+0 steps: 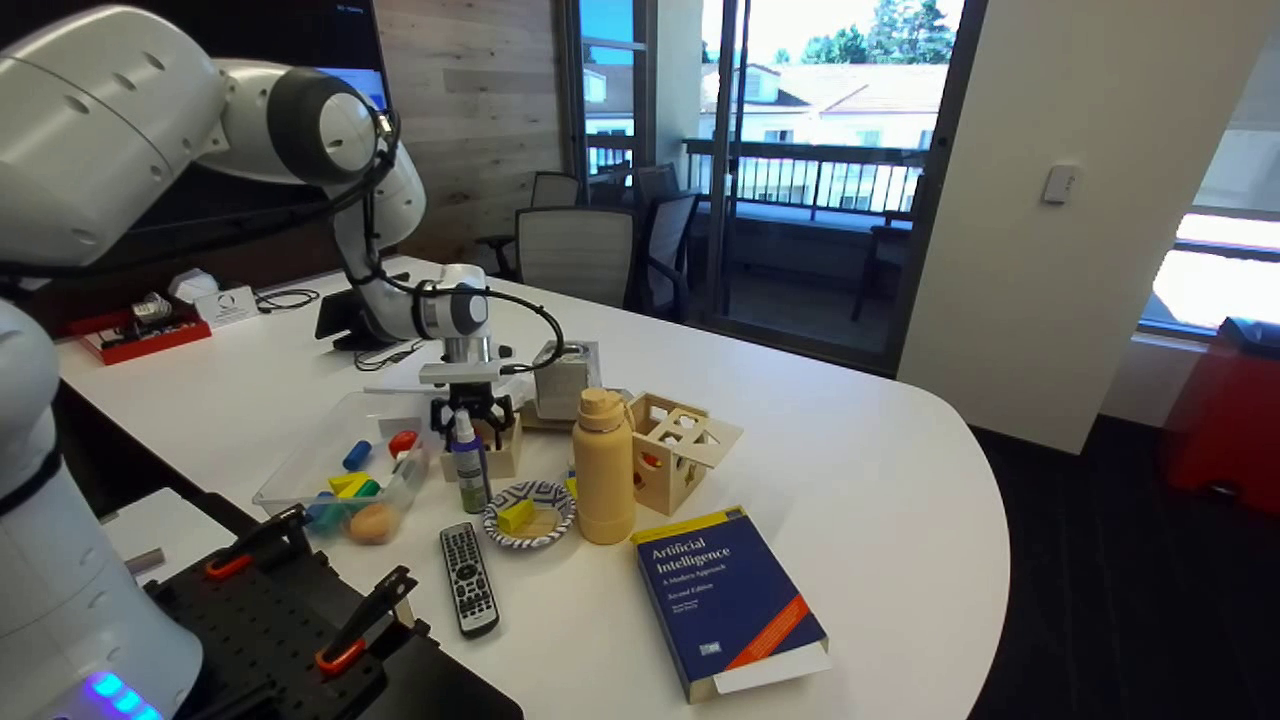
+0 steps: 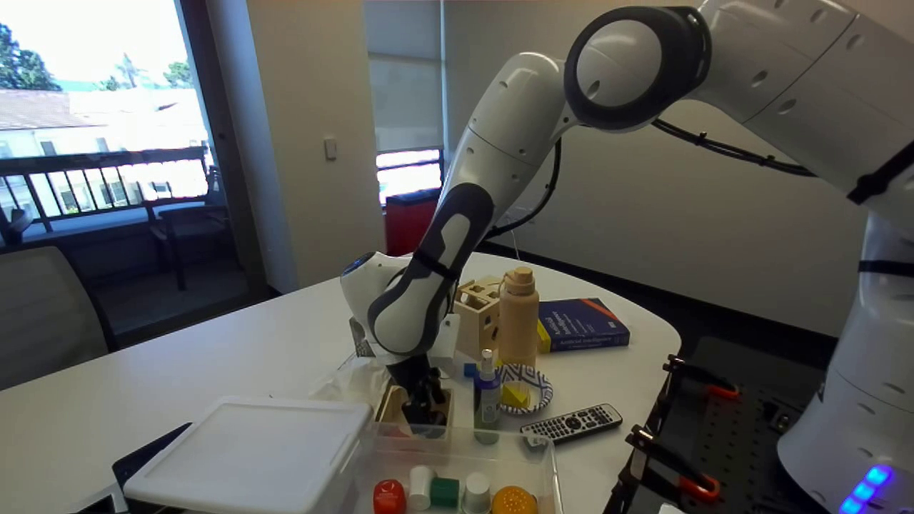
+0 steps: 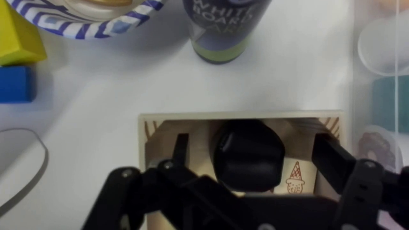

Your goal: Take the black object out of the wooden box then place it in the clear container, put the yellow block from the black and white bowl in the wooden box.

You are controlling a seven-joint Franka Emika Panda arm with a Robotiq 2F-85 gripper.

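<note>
Wrist view: gripper (image 3: 251, 145) is spread wide, nothing pinched, jaws standing left and right of the black object (image 3: 249, 156), which sits inside the wooden box (image 3: 239, 115), lower centre of frame, near the box's upper side; touching that side or not, cannot tell. Surface glossy, rounded with flat faces; probably stiff, fairly light, a bit slippery. Best hold: across its left and right flanks, below the curved top, centred, firm squeeze before lifting. Pale tile (image 3: 295, 177) with ice-cream drawing lies at its lower right, might get pinched along. Spare yellow piece (image 3: 19, 36), upper left, lies outside the black and white bowl (image 3: 86, 27), so likely not the target. In an exterior view, gripper is down at the box left of centre, partly behind the spray bottle (image 1: 469, 472); black object hidden. Clear container (image 1: 320, 455) is just left of the box. Yellow block (image 1: 516, 515) lies in the bowl, lower centre; likely light and stiff, easy to take across opposite flat sides, but the bowl could slide or tip if its rim gets pressed. In an exterior view, white lid (image 2: 250, 450) lies lower left, container at the bottom edge looks uncovered; black object can't be told from the dark jaws.
</note>
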